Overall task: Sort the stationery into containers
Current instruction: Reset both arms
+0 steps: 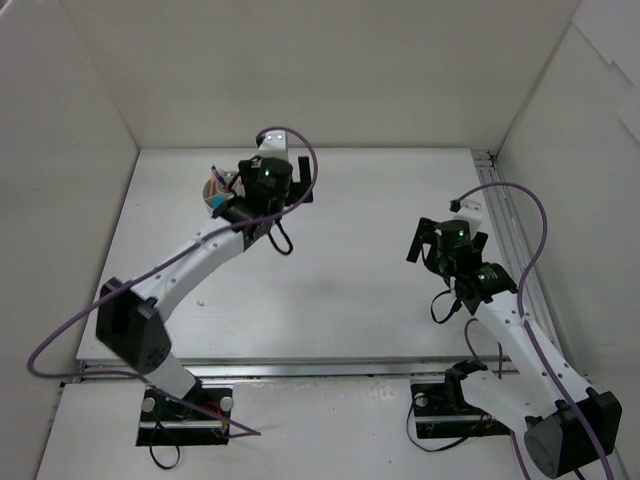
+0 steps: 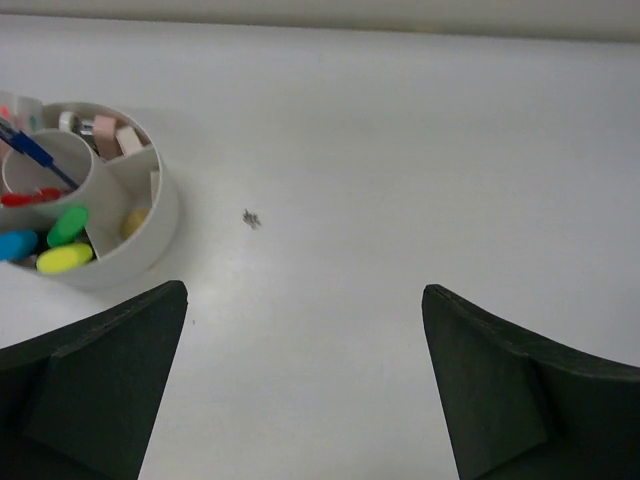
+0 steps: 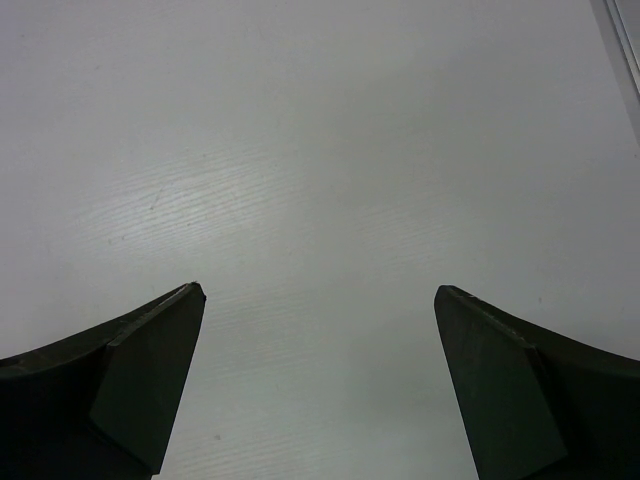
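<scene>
The left gripper [image 2: 304, 291] hangs over the far left part of the table [image 2: 420, 140], jaws spread wide and holding nothing. The round white pot [image 2: 152, 232] stands on the table just ahead of its left finger and apart from it. In the pot's middle ring stand a blue pen [image 2: 36, 152] and a red pen [image 2: 30, 197]. A nearer compartment holds markers with green [image 2: 68, 224], blue [image 2: 14, 244] and yellow [image 2: 65, 258] caps. Pink and beige erasers [image 2: 116, 138] lie in a compartment on its far side. A small dark speck [image 2: 251, 218] sits on the table right of the pot. The right gripper [image 3: 318, 291] hovers over bare table on the right side, well apart from the pot, its jaws also spread and holding nothing
</scene>
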`<state>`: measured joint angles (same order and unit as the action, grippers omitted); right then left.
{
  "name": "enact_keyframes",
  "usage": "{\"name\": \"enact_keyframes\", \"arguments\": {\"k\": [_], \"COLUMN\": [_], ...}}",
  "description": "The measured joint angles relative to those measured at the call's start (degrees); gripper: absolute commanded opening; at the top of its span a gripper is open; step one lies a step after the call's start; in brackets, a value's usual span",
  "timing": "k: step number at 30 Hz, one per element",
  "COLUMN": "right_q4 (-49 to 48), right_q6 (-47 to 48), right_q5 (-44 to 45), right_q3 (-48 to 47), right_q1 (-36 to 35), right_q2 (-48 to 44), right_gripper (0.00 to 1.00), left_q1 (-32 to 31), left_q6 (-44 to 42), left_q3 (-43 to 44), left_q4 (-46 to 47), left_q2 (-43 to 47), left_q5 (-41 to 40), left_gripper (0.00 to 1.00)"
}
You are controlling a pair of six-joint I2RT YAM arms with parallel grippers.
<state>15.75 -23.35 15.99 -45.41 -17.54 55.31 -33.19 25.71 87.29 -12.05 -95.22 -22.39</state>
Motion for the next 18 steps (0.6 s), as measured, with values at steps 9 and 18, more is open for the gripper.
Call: {"name": "enact_keyframes", "arguments": {"k": [9, 18], "right_q4": [2.8, 3.41], "right_q6": [-0.15, -3.78], "right_q5": [1.38, 7.52], "right_q3": [1.38, 2.78], "right_q1": [0.31, 0.33], "right_q2": [-0.79, -3.19], "right_gripper": [0.98, 0.98], "left_q1": [-4.15, -3.87], "left_q6": [2.01, 8.98], "left_q3": [-30.6, -39.23], "left_q4": [-3.23, -12.2], "left_q2": [29.07, 41.4], "left_q5": [0.13, -4.26], "left_gripper": [1.0, 1.0]}}
